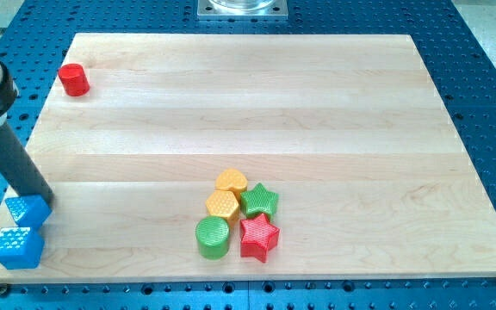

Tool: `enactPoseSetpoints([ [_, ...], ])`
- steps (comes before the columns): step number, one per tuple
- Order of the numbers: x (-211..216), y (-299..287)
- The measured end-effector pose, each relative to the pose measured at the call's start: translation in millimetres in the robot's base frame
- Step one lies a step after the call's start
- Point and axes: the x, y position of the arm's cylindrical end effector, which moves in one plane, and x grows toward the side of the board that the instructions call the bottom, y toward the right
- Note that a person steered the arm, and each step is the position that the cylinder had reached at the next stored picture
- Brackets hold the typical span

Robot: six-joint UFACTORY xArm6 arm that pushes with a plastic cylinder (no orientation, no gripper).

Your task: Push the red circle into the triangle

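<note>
jaws aren't fitted; i'm running a rod, and my tip (44, 203) is touching a blue triangle-like block (26, 209) at the bench's (257, 95) bottom-left.
the red circle (74, 79) is sitting well apart, top-left; a blue cube (17, 246) is lying just below the tip.

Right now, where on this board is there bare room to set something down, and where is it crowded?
Free: the view's right half of the wooden board, and the wide band between the red circle and the bottom cluster. Crowded: around the yellow block, green star and red star, and the bottom-left corner, where my tip touches a blue block.
</note>
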Motion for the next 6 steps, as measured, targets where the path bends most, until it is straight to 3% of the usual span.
enactPoseSetpoints([
  [1, -40, 21],
  [3, -223, 114],
  [4, -281, 73],
  [5, -267, 3],
  [6, -186, -40],
])
